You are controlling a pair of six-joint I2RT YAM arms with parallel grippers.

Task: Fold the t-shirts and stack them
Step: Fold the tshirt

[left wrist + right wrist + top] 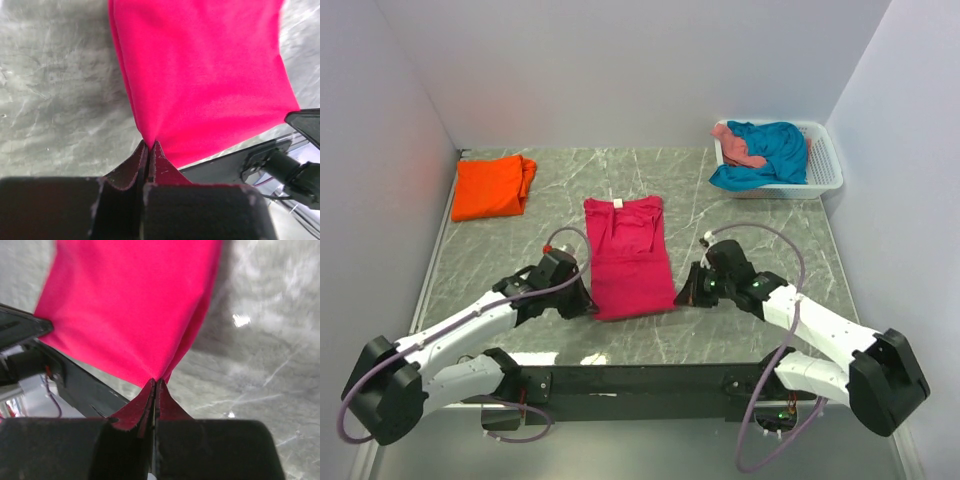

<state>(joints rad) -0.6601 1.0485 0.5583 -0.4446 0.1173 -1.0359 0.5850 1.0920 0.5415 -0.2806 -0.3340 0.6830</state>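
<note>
Grip check. Left tool (pixel 149 145) is pressed together on the pink tee (pixel 625 258), pinching its hem corner at 7 o'clock. Right tool (pixel 155 382) is likewise pinching the hem corner at 5 o'clock. Both wrist views show cloth drawn to a point between the fingertips. Tee is at the centre of the bench (pixel 560 190), its hem end held up off the surface, a narrow column with its sides already turned in, collar at 12 o'clock, hem at 6.

Step in hand, as I judge it: carry the hem over toward the collar.
- Raise both corners together, to equal height.
- Hold the hem taut between the tools so the middle does not sag.
- Travel straight toward 12 o'clock and lay the hem square on the collar edge.
- Let go on both sides at once.

Both pinches look shallow, right at the corners. A quick pull could slip one out, so go slowly.

Edges and room: the hem sits near the dark rail (pixel 640 380) at 6 o'clock, so there is little room to back off that way. Open bench runs from the collar to the back wall (pixel 620 80) at 12 o'clock. Orange tee (pixel 493 186), folded, lies at 10 o'clock, well apart; I expect the stack goes there. Basket (pixel 825 165) at 2 o'clock, well apart, holds the teal tee (pixel 770 150) and the salmon tee (pixel 735 145). Neither the orange tee nor the basket lies in the fold path.
</note>
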